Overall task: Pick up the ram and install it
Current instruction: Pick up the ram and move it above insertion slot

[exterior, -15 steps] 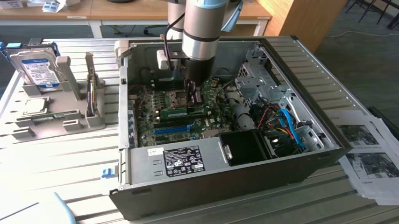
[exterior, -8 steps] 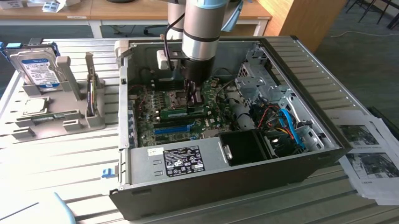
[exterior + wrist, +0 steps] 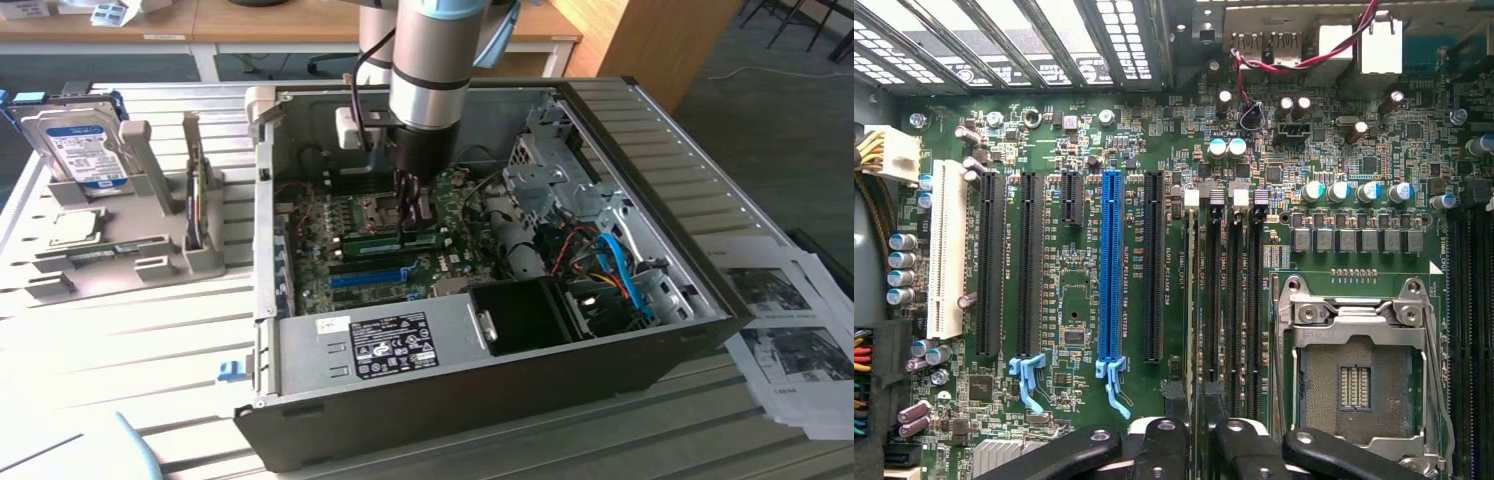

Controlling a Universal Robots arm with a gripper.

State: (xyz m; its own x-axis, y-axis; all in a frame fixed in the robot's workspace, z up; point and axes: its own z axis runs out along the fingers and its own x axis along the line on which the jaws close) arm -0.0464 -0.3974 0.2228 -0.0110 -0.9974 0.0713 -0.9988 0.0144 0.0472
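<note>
Reaching down into the open computer case, the one arm puts its gripper right over the memory slots on the motherboard. One ram stands on edge in a slot directly under the gripper. In the wrist view the ram is seen edge-on, running into the gap of the gripper. Cannot tell if the grip on it is clenched or let go.

Wrist view slot count: one white slot, one blue slot, four black expansion slots, three long and one short. Also one CPU socket beside the memory bank.

Outside the case, on the exterior view's left, one grey rack holds one hard drive with a blue label, upright. One second thin board stands on edge in the rack, one square chip lies flat. Printed sheets lie on the exterior view's right
</note>
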